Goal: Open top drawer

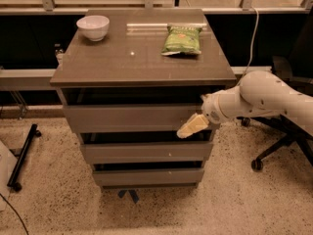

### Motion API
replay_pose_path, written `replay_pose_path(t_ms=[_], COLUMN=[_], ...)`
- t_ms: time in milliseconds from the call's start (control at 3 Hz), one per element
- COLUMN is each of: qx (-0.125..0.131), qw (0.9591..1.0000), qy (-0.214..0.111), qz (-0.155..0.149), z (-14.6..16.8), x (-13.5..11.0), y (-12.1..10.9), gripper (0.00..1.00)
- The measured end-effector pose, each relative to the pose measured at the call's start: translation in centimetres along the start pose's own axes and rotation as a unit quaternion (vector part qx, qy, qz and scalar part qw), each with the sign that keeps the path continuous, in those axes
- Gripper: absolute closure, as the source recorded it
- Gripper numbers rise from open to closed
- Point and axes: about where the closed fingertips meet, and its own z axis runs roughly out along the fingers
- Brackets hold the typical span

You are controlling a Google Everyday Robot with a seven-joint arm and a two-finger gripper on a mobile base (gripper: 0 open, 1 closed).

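The top drawer (pixel 129 117) is the uppermost grey-brown flat front under the cabinet's top, with a dark gap above it. Its front stands slightly proud of the two narrower drawer fronts (pixel 144 152) below. My gripper (pixel 191 126) comes in from the right on a white arm (pixel 266 98). Its cream-coloured tip lies against the lower right corner of the top drawer's front, at the gap to the middle drawer.
On the cabinet top (pixel 142 58) stand a white bowl (pixel 93 27) at the back left and a green chip bag (pixel 182 39) at the back right. An office chair base (pixel 274 148) is on the right. A black stand (pixel 22 158) lies on the floor left.
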Motion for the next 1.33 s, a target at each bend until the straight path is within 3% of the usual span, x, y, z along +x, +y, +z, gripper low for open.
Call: replay_pose_path(t_ms=[333,667,1000,1333], qx=[-0.012,-0.03,-0.042,-0.045], qw=[0.9999,0.9995,0.9978,0.9971], qy=[-0.007,0.005,0.041,0.05], qz=[0.008,0.0,-0.029,-0.034], z=[2.0,3.7,2.5,1.6], x=[-0.1,-0.4,0.6,1.2], y=[-1.6,-2.0,0.3,1.3], gripper=[0.0,0.18,0.49,0.72])
